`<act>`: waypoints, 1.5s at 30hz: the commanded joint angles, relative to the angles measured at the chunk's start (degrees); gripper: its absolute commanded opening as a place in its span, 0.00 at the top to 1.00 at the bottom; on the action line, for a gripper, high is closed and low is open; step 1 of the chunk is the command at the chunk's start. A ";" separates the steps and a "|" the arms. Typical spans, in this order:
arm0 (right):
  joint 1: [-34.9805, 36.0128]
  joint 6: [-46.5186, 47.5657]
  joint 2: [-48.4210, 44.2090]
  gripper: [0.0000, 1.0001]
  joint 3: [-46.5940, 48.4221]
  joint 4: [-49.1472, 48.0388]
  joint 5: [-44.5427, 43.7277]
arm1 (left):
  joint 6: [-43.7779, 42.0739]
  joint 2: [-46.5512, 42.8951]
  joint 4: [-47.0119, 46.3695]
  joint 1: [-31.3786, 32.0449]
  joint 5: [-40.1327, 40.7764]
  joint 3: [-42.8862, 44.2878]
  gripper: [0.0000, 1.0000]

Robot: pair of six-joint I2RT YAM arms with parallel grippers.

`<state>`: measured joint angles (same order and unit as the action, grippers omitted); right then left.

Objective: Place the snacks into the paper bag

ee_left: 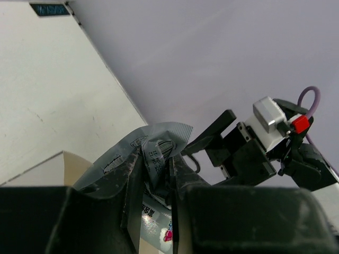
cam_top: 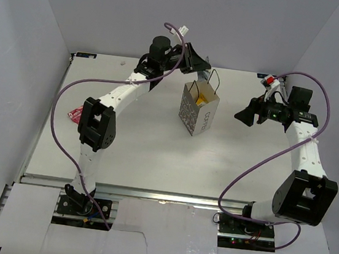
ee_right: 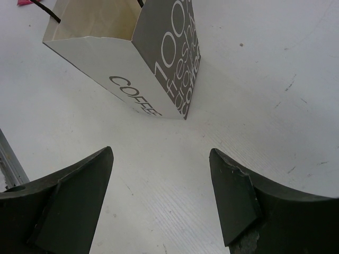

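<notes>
Left gripper (cam_top: 194,59) clamped on silver-grey packet (ee_left: 154,143), far side of paper bag (cam_top: 199,109).
Right gripper (ee_right: 160,159) fingers spread wide, right of the bag.

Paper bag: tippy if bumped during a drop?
Probably tippy: the paper bag stands free and upright on a narrow base. Thin paper walls would likely flex when pushed. The yellow snack inside probably adds little ballast.

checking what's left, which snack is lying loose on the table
The red-pink packet near the table's left edge. The yellow one sits in the paper bag; the silver-grey one is pinched in the left fingers.
</notes>
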<state>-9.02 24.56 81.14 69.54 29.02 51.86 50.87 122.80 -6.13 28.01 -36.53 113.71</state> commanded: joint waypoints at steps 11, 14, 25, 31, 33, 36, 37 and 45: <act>-0.39 -0.21 0.77 0.21 0.95 -0.63 1.93 | -3.41 -6.61 -1.16 0.64 -6.53 -10.52 0.75; -0.39 -0.21 0.60 0.21 0.78 -0.63 1.85 | -4.02 -6.52 -0.81 0.73 -6.27 -10.96 0.63; -0.48 -0.21 0.33 0.21 0.60 -0.54 1.85 | -6.13 -6.00 1.90 0.91 -4.77 -4.30 0.35; -0.48 0.49 0.07 0.21 0.60 -0.36 2.89 | -11.49 -6.26 9.44 0.82 -1.97 3.69 0.32; -0.48 2.24 -0.02 0.21 0.51 0.07 4.73 | -14.64 -7.31 12.36 0.82 1.27 5.20 0.32; 0.05 13.81 1.11 0.21 1.74 8.13 11.85 | -23.25 -12.92 17.19 0.73 7.33 3.28 0.27; 1.27 18.38 1.56 0.21 3.13 16.08 13.08 | -27.54 -15.20 18.86 0.73 14.23 1.27 0.25; 17.24 43.29 -1.60 0.20 -4.13 28.56 2.75 | -26.28 -48.24 25.70 -8.30 43.74 -39.85 0.02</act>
<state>2.00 57.49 82.35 68.31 51.09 58.06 24.40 84.40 13.17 25.50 -5.80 83.09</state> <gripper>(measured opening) 0.797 0.977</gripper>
